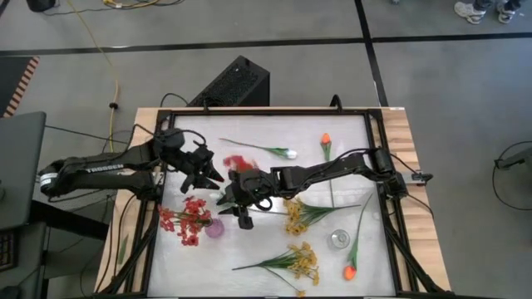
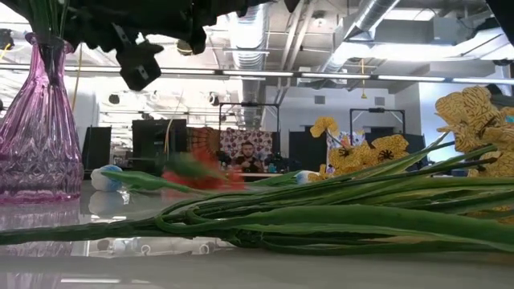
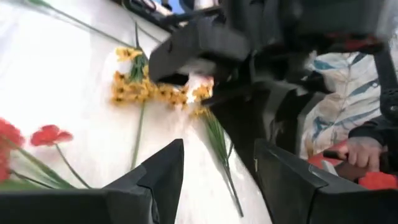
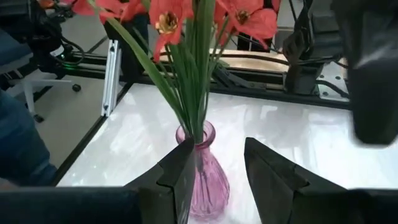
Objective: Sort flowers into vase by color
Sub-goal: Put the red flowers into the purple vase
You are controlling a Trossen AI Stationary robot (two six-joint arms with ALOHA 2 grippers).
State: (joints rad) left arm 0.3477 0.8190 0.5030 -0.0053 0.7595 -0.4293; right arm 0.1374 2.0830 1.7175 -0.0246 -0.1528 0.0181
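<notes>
Red flowers [image 4: 186,56], stems upright, in vase [image 4: 202,180]

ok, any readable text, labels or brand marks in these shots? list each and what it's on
"TROSSEN": white letters on the left arm, high view.
Nothing else is readable: the vase, the flowers and the table show no lettering, and the room behind in the low view shows no legible sign.
</notes>
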